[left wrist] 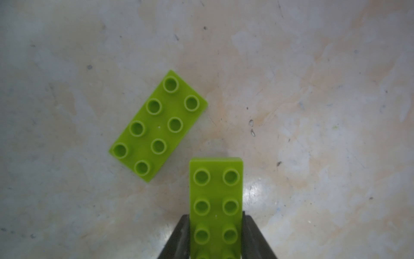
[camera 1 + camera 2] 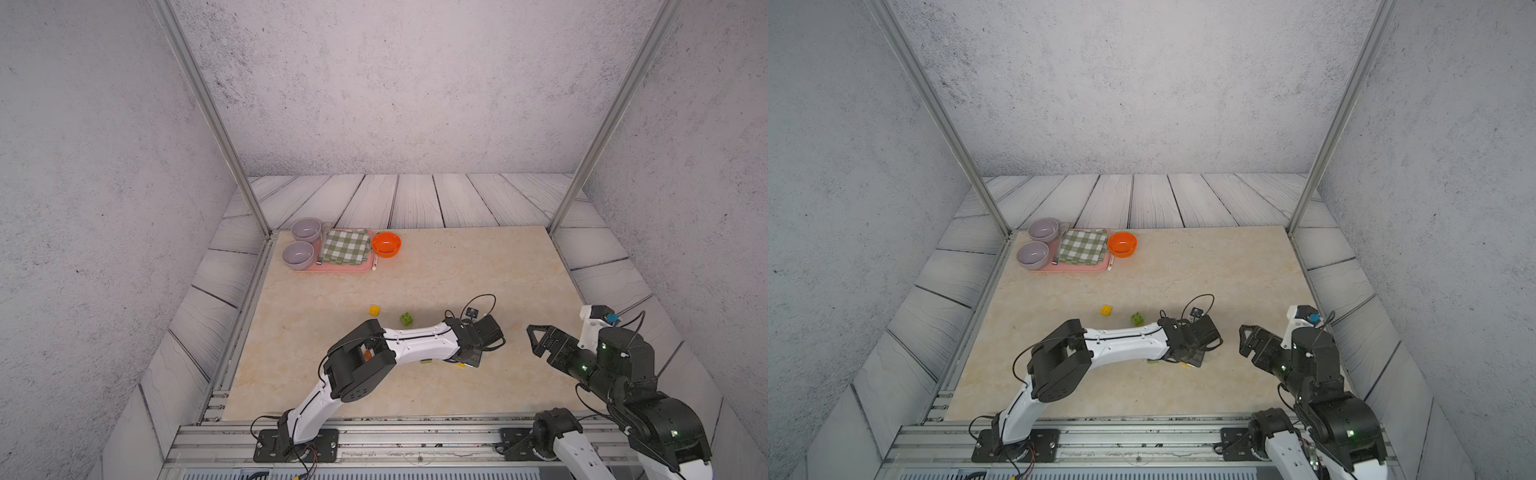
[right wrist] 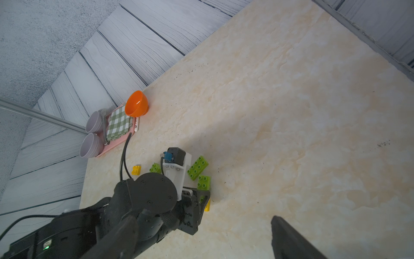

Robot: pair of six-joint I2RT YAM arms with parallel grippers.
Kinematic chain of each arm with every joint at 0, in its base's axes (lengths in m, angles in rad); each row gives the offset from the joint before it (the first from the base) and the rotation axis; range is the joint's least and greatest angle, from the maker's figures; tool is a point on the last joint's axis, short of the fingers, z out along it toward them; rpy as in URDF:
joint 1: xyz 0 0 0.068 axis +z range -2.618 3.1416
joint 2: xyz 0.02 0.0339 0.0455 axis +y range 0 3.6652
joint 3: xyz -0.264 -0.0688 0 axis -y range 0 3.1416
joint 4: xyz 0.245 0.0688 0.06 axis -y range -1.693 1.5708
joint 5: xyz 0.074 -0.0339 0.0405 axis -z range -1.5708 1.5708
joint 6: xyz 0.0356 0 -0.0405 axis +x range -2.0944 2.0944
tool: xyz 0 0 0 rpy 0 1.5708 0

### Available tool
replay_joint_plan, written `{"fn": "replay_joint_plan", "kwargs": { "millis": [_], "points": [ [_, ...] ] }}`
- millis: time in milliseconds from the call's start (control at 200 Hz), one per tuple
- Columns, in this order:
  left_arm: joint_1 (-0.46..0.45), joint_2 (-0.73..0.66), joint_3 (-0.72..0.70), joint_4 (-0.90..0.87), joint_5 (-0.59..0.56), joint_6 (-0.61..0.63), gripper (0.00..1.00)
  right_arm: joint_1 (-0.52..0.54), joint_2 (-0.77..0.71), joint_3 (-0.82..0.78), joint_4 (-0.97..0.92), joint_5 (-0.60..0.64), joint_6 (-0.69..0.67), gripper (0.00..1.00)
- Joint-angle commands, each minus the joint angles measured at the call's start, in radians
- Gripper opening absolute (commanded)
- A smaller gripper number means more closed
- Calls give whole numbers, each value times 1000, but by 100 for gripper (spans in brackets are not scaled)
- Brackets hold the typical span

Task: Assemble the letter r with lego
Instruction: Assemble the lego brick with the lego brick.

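My left claw point(image 1: 216, 216) is clenched on a long lime green brick point(image 1: 216, 190), pressing its two long sides, near the middle of the marble table point(image 2: 457, 266) and toward the near edge. A second long lime green brick point(image 1: 158, 125) lies flat just beside it, studs up, turned at an angle and not touching. Farther away, to the left, sit a small yellow brick point(image 2: 374, 310) and a small green brick point(image 2: 407, 318). My right claw point(image 2: 536, 341) hangs released at the right, holding nothing.

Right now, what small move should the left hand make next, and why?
Probably turn the left hand so its held lime green brick squares up with the loose lime green brick: the two are apart and at an angle.
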Motion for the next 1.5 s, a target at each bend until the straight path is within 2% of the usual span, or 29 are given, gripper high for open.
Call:
{"fn": "replay_joint_plan", "kwargs": {
  "millis": [0, 395, 681, 1116, 1301, 1406, 1491],
  "points": [
    [1, 74, -64, -93, 28, -25, 0, -2, -11, -8, -12, -5, 5, 96],
    [-5, 76, -101, -101, 32, -22, 0, -2, -11, -9, -9, -6, 8, 96],
    [-3, 7, -27, -98, 42, 55, 0, -3, 0, 14, -13, 1, 2, 96],
    [1, -198, 29, -88, 109, 228, 0, -3, -35, 93, -38, 110, -64, 97],
    [11, -297, 24, -130, 167, 323, 0, -2, -57, 59, -1, 75, -114, 99],
    [27, -397, -37, -132, 212, 386, 0, -2, -46, 49, 9, 42, -143, 100],
    [44, -494, -97, -154, 192, 431, 0, -2, -38, 27, 32, 9, -157, 99]
  ]
}}
